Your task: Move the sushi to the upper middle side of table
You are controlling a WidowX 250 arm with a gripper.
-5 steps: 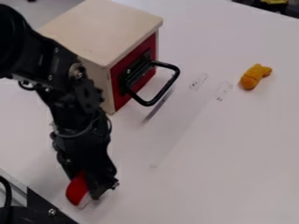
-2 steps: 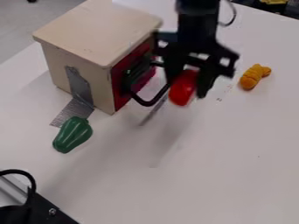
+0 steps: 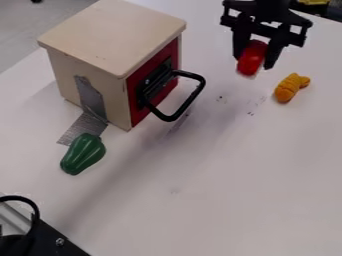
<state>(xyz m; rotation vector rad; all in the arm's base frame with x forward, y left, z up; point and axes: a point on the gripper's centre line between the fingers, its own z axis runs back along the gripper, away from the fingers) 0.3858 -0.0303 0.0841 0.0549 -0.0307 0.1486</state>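
Observation:
My gripper hangs over the upper right part of the white table, shut on the red sushi. The sushi sits between the two fingers, its red side facing the camera and a pale edge showing at its lower end. It looks to be held above the tabletop, up and to the left of the orange toy.
A wooden box with a red front and a black handle stands at the upper left. The orange toy lies at the right, a green pepper at the left. Black hardware occupies the lower left corner.
From the lower left, my gripper has carried the sushi up and right, past the box's handle, to the table's upper right part. The green pepper has come into sight.

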